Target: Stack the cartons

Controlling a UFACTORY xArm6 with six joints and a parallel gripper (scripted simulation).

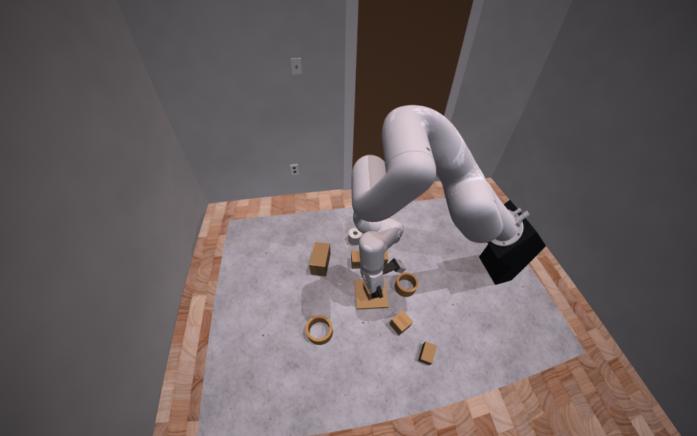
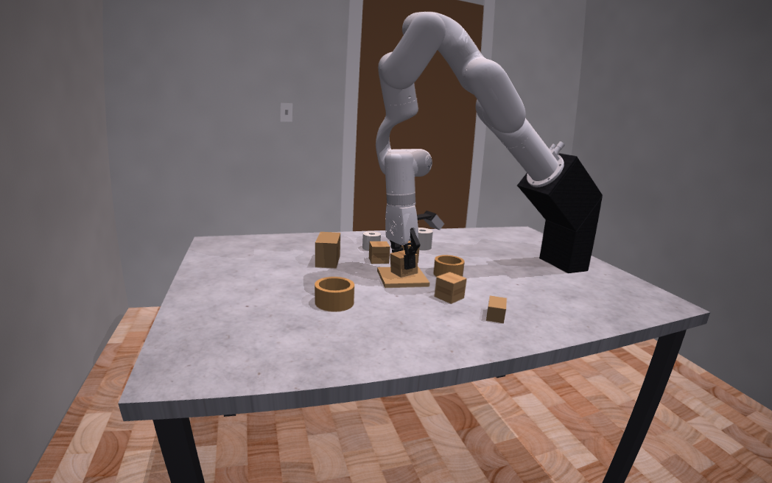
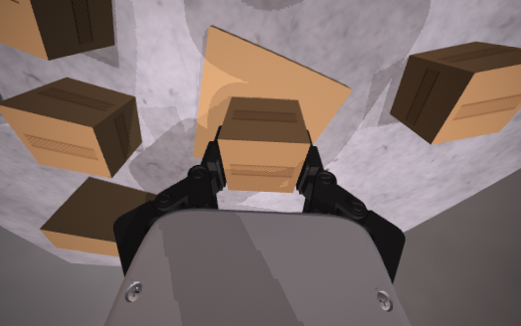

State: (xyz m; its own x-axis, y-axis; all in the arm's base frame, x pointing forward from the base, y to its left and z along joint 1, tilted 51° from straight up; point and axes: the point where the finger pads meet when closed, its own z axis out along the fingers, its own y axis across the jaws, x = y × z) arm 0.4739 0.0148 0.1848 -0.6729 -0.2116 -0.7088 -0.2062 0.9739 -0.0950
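My gripper is shut on a brown cube carton, gripping its two sides. It holds the carton upright over the small square wooden board, at or just above the board's surface; I cannot tell whether they touch. Three more cartons stand on the table: two behind the board and one at the board's front right; a smaller box is farther front right. No numbers show.
A taller brown box stands back left. Two wooden rings flank the board, one close on the right and one at the front left. Grey rolls stand behind. The black arm base is at the far right.
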